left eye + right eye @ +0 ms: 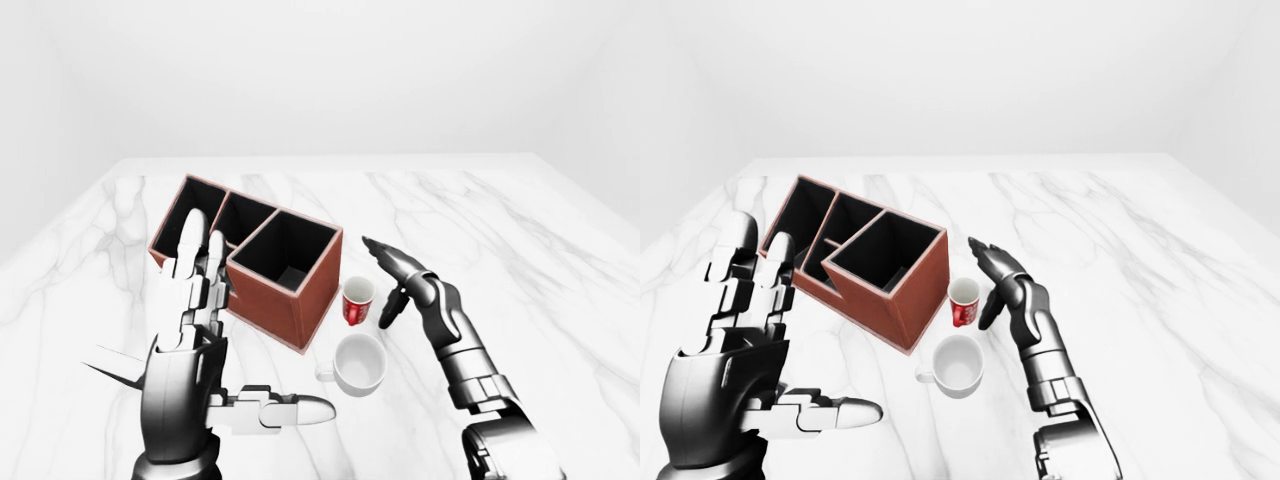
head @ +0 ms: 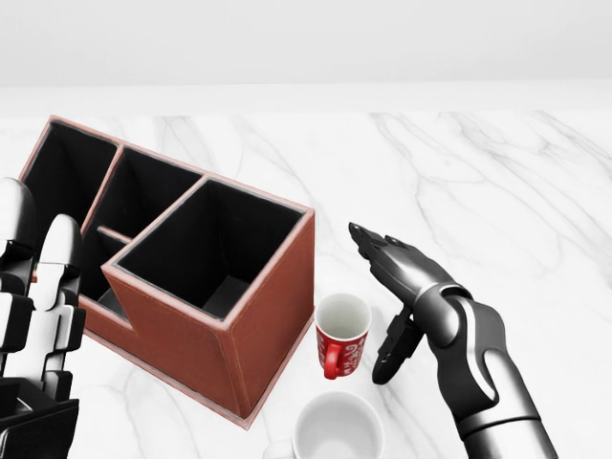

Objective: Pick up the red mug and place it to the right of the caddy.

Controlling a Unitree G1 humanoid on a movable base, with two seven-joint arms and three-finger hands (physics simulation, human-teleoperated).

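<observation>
Where head view crops it, left hand [image 1: 190, 330] splayed.

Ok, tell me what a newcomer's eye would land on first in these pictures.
The red mug stands upright on the white marble table, just right of the brown caddy in the head view. The dark right hand hovers open beside the mug, not touching it. A white mug sits below, and the pale left hand is raised, open, at left.

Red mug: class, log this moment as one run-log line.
red mug: upright on table, right of caddy | right hand: open, beside mug | left hand: open, raised
</observation>
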